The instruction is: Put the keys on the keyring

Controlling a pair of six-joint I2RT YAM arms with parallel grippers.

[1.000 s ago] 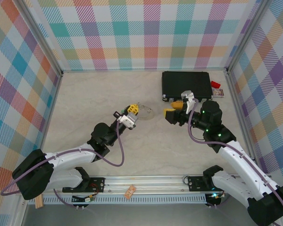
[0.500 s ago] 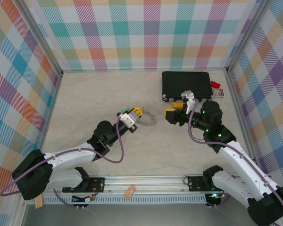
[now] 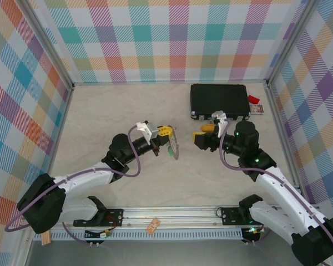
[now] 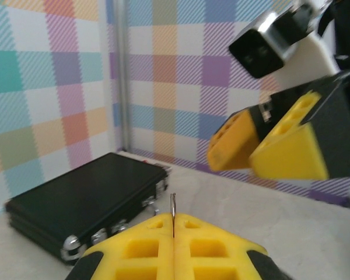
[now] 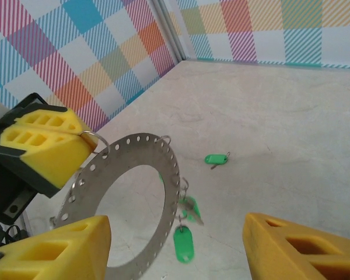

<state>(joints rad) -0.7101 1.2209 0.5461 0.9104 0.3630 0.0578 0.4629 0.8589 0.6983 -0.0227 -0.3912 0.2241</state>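
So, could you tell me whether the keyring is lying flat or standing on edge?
Held up on edge: the left claw is shut on the keyring, green keys dangling from it.

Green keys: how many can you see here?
3. One key lies loose on the table; two hang from the ring, one below the other. More may hide behind the ring.

Grey hole-dotted keyring (image 5: 131,151), bright green keys (image 5: 184,244), left end effector (image 3: 164,132) and right end effector (image 3: 205,133) padded yellow, black case (image 3: 219,100), beige marbled bench (image 3: 100,111), walls (image 3: 155,39) in pastel multicolour plaid
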